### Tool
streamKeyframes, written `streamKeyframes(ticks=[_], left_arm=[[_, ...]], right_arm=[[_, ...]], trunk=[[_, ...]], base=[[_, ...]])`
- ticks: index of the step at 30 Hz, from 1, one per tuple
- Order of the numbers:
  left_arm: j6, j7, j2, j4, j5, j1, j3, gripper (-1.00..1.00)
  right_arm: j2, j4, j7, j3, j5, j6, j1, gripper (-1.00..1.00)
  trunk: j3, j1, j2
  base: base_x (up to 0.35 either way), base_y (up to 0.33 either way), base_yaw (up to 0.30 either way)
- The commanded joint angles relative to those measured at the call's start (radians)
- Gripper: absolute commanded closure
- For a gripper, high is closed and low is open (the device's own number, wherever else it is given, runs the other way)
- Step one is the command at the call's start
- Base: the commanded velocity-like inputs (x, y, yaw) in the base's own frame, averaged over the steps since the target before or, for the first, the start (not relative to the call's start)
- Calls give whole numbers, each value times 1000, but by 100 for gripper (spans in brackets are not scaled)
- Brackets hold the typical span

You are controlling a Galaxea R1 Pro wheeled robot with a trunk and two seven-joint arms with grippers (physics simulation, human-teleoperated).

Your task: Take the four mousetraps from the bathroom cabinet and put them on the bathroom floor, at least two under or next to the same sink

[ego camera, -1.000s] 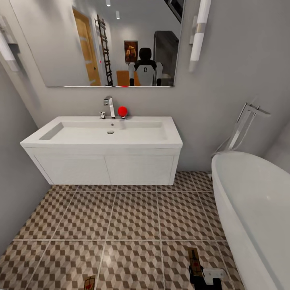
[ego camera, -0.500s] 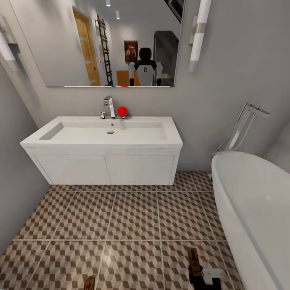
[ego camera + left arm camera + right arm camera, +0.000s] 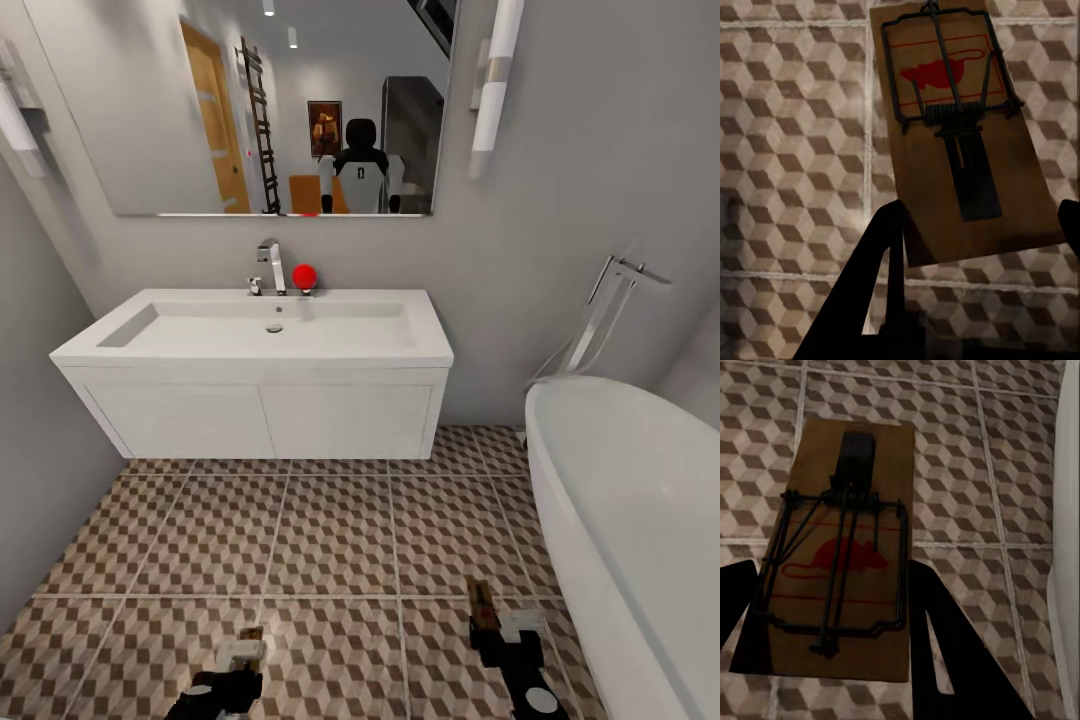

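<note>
Lowered and pushed forward since a second ago: left gripper (image 3: 243, 655) at 7 o'clock, right gripper (image 3: 497, 622) at 5, each clamped on a mousetrap (image 3: 956, 127) (image 3: 844, 562) above the bathroom floor (image 3: 330, 540). If released here, well short of the sink (image 3: 255, 335): requirement missed.

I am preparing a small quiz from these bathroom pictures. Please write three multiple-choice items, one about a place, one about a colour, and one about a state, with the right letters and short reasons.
1. Where does the bathtub stand, seen from the head view?
A. right of the sink
B. left of it
C. under the mirror

2. What colour is the mouse mark on each mousetrap?
A. blue
B. red
C. green

3. What does the right tool hold?
A. nothing
B. a towel
C. a mousetrap

Answers: A, the tub fills the right side; B, the printed mouse is red; C, the board sits between its fingers.
</note>
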Motion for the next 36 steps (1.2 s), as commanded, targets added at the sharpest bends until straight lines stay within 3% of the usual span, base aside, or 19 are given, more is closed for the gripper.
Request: streamKeyframes(ticks=[1,6,9,13,17,22,30,33,36], left_arm=[[48,10,1,-47,9,-3,-7,100],[182,12,1,-156,9,-41,-6,100],[268,12,1,-173,9,-105,-6,100],[342,13,1,-140,9,-216,-5,100],[400,15,-9,-28,9,-306,-5,100],[414,15,-10,48,9,-326,-5,100],[410,16,39,59,9,-331,-5,100],[361,14,53,119,12,-331,-6,100],[223,10,56,213,15,-331,-7,100]], right_arm=[[0,-10,-1,-2,7,24,-24,100],[0,-18,-2,-2,6,104,-90,100],[-1,-17,-3,-2,6,152,-132,100],[-1,-15,-9,-2,7,226,-190,100],[-1,-12,-40,-3,6,303,-229,100],[0,-11,-65,-3,4,356,-273,100],[5,1,-69,-2,4,450,-381,100],[12,41,-69,1,4,432,-390,100],[18,73,-68,2,4,361,-393,100]], trunk=[[-1,0,0],[-1,0,0],[-1,0,0],[-1,0,0],[-1,0,0],[-1,0,0],[-1,0,0],[-1,0,0],[-1,0,0]], base=[[0,0,0],[0,0,0],[0,0,0],[0,0,0],[0,0,0],[0,0,0],[0,0,0],[0,0,0],[0,0,0]])
